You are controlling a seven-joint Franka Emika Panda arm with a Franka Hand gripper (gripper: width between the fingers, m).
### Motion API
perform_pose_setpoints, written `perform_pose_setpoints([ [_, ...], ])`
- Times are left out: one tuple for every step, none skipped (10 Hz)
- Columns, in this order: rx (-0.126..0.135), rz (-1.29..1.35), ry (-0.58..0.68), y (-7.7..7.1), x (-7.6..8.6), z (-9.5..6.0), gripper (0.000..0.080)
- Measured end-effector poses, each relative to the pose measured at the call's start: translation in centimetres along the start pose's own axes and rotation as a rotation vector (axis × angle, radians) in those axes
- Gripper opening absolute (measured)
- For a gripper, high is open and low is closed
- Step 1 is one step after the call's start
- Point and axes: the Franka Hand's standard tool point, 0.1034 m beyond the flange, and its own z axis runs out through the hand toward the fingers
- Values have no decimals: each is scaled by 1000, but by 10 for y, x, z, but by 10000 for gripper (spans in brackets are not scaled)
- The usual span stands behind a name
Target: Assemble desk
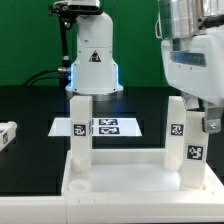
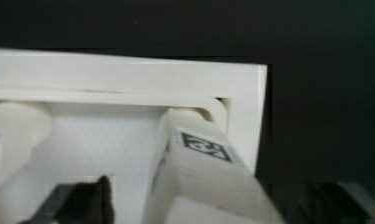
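The white rimmed tabletop (image 1: 120,186) lies at the front of the table. Three white tagged legs stand upright on it: one at the exterior view's left (image 1: 80,130), one at the back right (image 1: 177,118) and one at the front right (image 1: 196,152). My gripper (image 1: 207,122) hangs over the front right leg. In the wrist view, a tagged leg (image 2: 209,150) stands by a corner of the tabletop (image 2: 131,80), between my gripper's (image 2: 205,205) dark fingers (image 2: 81,200). The fingers are wide apart, with a gap to the leg. A fourth leg (image 1: 7,135) lies loose at the far left.
The marker board (image 1: 108,127) lies flat behind the tabletop. The white robot base (image 1: 92,60) stands behind it, with a cable to its left. The table top is black.
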Motion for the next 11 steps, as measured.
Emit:
perform_pose_setpoints([
  [23,-18,16,-2,-2,2,621],
  [19,-109,18,-1,0,2,641],
  [17,-195,24,0,2,2,641],
  [4,-314,39,0,5,1,648],
  [-25,-540,78,-3,11,-1,648],
  [-39,-694,94,-4,13,-2,649],
  [-29,-692,101,-5,13,-1,649],
  [-26,-649,101,-5,13,-1,568],
  [-27,-650,102,-5,14,-1,431],
  [-23,-614,101,-5,13,-1,431],
  [-22,-517,102,-4,15,-1,291],
])
